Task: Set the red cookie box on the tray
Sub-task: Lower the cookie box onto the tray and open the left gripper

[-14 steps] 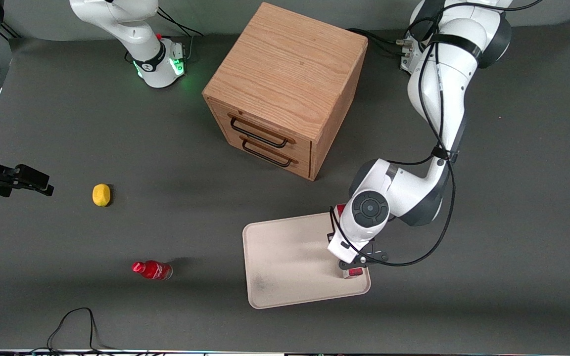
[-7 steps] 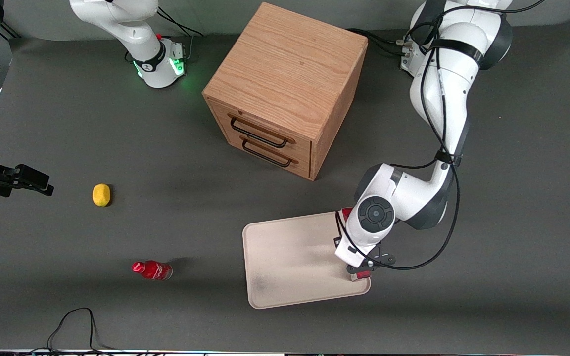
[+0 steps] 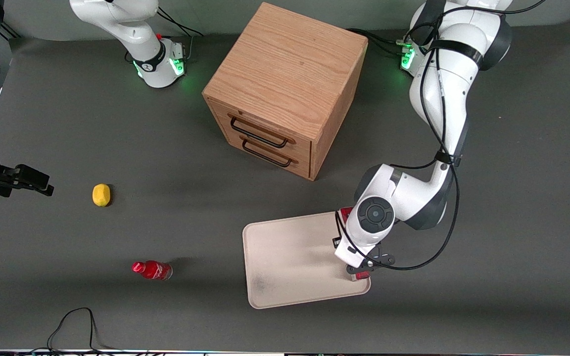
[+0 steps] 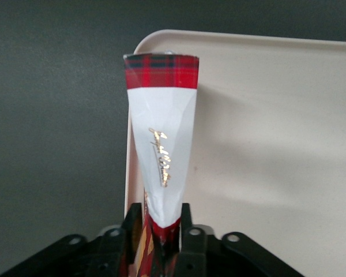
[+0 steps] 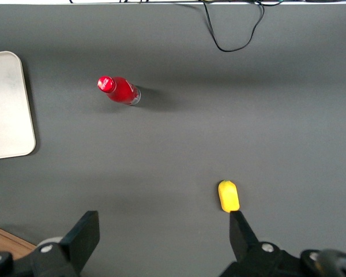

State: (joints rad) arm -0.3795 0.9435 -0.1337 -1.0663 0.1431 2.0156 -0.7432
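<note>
The working arm drops from its base at the upper right of the front view, folds at the elbow, and ends with its wrist pointing straight down over the tray's (image 3: pixel 290 262) edge nearest the working arm's end of the table. The gripper (image 3: pixel 360 272) sits low over that edge, mostly hidden under the white wrist housing. In the left wrist view the gripper (image 4: pixel 162 238) has its two black fingers (image 4: pixel 134 228) opening around the red cookie box (image 4: pixel 161 144), one on each side of its narrow body.

The box stands on edge along the tray's rim (image 4: pixel 128 173), its tartan-patterned red end close to the tray's rounded corner. Whether it rests on the tray's floor or hangs just above it cannot be told. Its white side carries a slanted gold script signature, too stylised to read. In the front view only small red bits of the red cookie box (image 3: pixel 362 275) peek out under the wrist, over the tray's corner nearest the camera.

The right wrist view shows two corners of the tray (image 5: pixel 8 115), a red-capped bottle (image 5: pixel 118 91) and a yellow object (image 5: pixel 228 196) on the dark table (image 5: pixel 219 133). The front view shows the wooden two-drawer cabinet (image 3: pixel 285 89), with green lights at both arm bases
</note>
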